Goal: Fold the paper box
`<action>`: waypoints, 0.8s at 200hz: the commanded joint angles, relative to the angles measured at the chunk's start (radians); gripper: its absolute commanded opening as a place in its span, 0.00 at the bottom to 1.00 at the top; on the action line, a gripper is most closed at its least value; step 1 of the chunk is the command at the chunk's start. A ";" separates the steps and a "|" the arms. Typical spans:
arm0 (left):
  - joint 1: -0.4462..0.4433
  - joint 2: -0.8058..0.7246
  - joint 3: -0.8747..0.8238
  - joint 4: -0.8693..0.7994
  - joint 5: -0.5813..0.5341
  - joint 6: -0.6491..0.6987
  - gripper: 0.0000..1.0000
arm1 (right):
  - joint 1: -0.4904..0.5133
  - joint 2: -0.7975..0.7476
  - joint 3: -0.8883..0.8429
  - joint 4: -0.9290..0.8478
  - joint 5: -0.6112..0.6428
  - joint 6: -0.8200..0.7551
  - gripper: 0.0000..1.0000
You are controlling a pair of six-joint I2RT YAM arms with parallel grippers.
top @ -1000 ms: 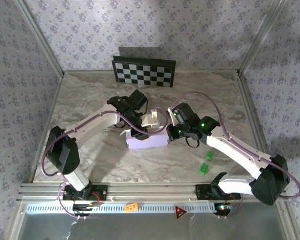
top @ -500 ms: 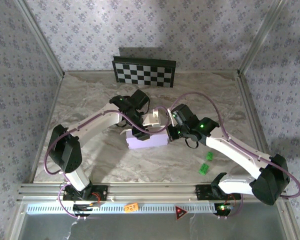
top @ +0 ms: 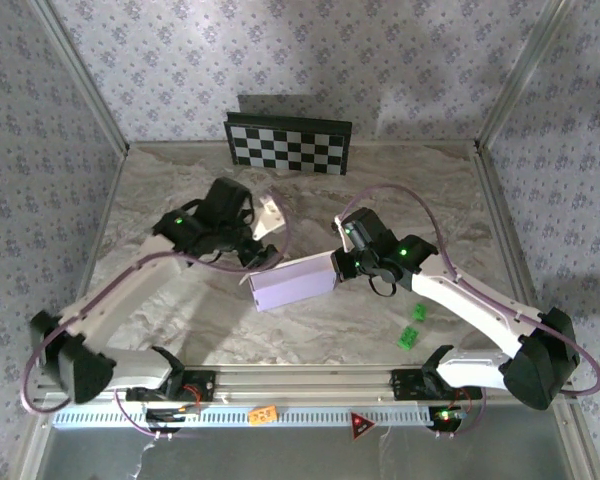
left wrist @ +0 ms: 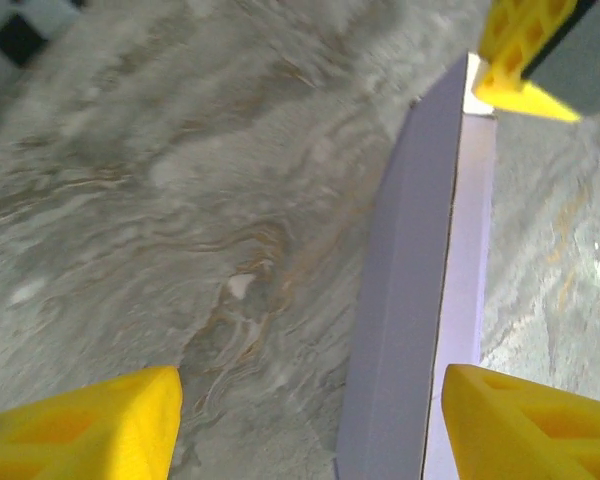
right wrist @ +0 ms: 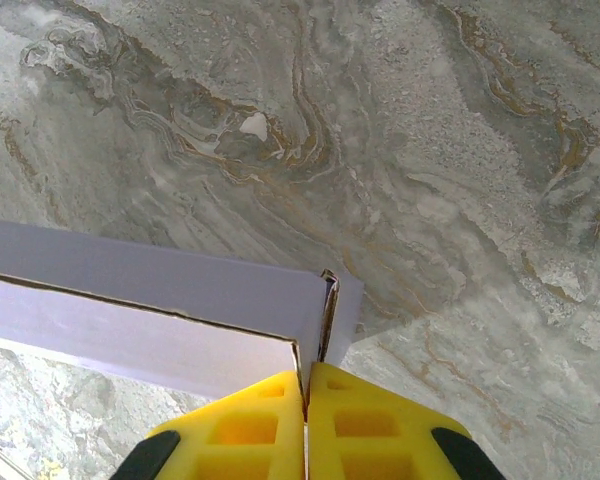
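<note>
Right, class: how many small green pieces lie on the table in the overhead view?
2. One green piece lies right of the paper box; the other sits just nearer the front edge.

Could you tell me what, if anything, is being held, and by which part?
The right gripper pinches the paper box by the wall edge at one end corner; the left gripper is open, holding nothing.

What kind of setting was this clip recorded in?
Probably a lab robot test cell, not a home: a marble-patterned table fenced by aluminium framing and wallpapered panels, robot arms bolted to a rail at its near edge, and a checkerboard panel propped at the back, likely for camera calibration.
</note>
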 commanded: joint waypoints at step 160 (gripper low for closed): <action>-0.043 -0.246 -0.212 -0.223 -0.077 -0.799 0.49 | -0.003 0.027 0.007 0.014 -0.014 0.030 0.09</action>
